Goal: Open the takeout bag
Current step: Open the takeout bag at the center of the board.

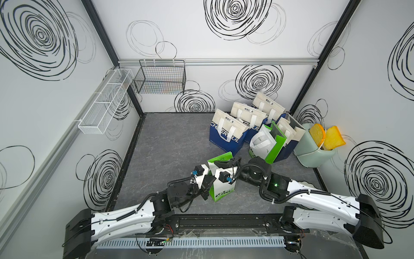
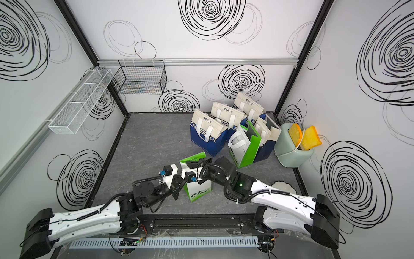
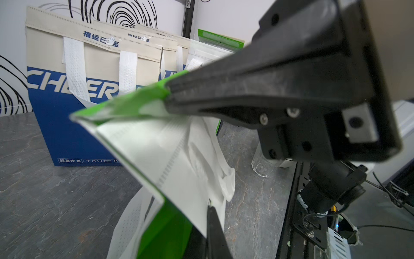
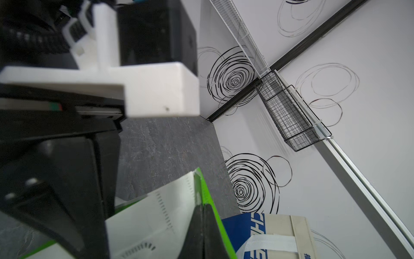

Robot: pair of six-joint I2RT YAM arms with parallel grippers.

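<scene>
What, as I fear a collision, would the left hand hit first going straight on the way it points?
The left hand is shut on the rim of the green takeout bag; past that, probably the blue and beige bag behind, though depth is unclear.

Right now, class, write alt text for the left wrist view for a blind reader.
The black left gripper is shut on the green rim of a green-and-white fabric takeout bag. Behind it, a blue-and-beige tote bag stands on the grey stone-patterned table.
</scene>
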